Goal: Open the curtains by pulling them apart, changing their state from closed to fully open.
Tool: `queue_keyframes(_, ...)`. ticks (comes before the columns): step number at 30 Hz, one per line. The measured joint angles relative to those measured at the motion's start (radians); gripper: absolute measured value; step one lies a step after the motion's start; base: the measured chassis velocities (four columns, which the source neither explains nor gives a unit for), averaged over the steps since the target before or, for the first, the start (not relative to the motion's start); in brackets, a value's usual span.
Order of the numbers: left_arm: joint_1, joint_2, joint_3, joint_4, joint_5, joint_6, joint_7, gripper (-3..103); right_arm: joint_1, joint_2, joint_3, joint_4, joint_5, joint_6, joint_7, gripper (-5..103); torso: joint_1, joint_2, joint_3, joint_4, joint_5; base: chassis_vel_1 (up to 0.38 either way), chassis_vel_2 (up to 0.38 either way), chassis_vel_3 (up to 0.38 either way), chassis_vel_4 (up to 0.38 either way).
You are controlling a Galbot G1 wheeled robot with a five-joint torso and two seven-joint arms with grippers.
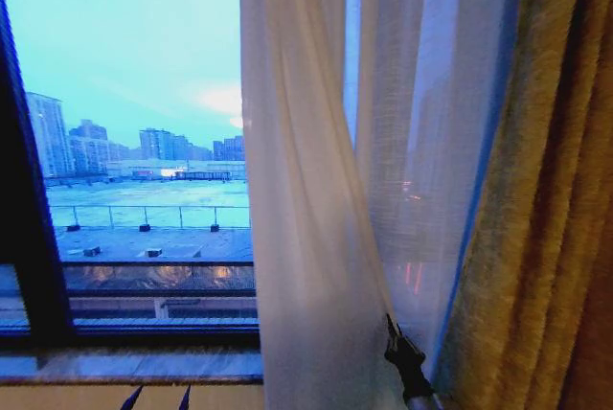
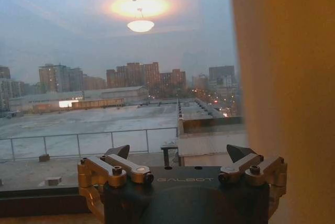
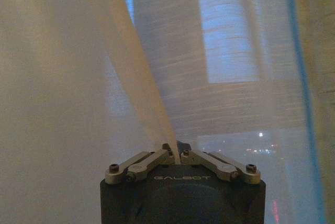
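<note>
Curtains (image 1: 306, 218) of sheer white cloth hang in long vertical folds across the middle and right of the head view, bunched toward the right side of the window (image 1: 144, 142), whose left part stands uncovered. A fold of the fabric slants down from upper left to lower right and ends at the right gripper (image 1: 391, 330), low in the head view beside the cloth. From the right wrist camera, the right gripper (image 3: 177, 153) has its fingers brought together with a narrow pleat of the curtains (image 3: 152, 103) pinched between their tips, the cloth rising taut from that point.

Just right of the sheer panel hangs a heavy golden-brown drape (image 1: 546, 199), its edge touching or overlapping the white fabric. A dark window frame (image 1: 24, 209) runs down the left edge, with a stone sill (image 1: 124, 364) below it. Beyond the glass lie a railed rooftop (image 1: 144, 218) and distant buildings (image 1: 86, 147).

The left gripper (image 2: 179, 154) points at the bare glass with its fingers spread wide and nothing between them; a ceiling lamp (image 2: 140, 24) reflects in the pane above it, and the sheer curtain hangs close on one side.
</note>
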Motion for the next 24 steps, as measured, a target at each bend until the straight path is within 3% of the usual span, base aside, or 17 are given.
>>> queue_keyframes(11, -0.003, -0.001, 0.001, 0.005, 0.0, 0.0, 0.001, 100, -0.001, 0.0, 0.005, -0.006, -0.055, 0.014, -0.002, 0, 0.0, 0.0, 0.0, -0.0001, 0.0008, -0.228, -0.215, 0.231, 0.225)
queue_keyframes(14, -0.002, -0.001, 0.001, 0.005, 0.0, 0.0, 0.002, 100, -0.001, -0.001, 0.008, -0.011, -0.057, 0.018, 0.002, 0, 0.0, 0.0, 0.0, -0.0009, 0.0008, -0.022, -0.033, 0.009, 0.017)
queue_keyframes(19, -0.002, 0.001, -0.002, 0.005, 0.0, 0.001, 0.001, 100, -0.001, 0.0, 0.006, -0.014, -0.057, 0.02, 0.003, 0, 0.0, 0.0, 0.0, 0.0003, -0.0009, 0.033, 0.037, -0.019, -0.018)
queue_keyframes(24, -0.005, 0.001, -0.002, 0.01, 0.0, 0.001, 0.001, 100, -0.001, 0.0, 0.006, -0.019, -0.057, 0.035, 0.003, -2, 0.0, 0.0, 0.0, -0.0001, -0.0004, 0.055, 0.072, -0.019, -0.025)
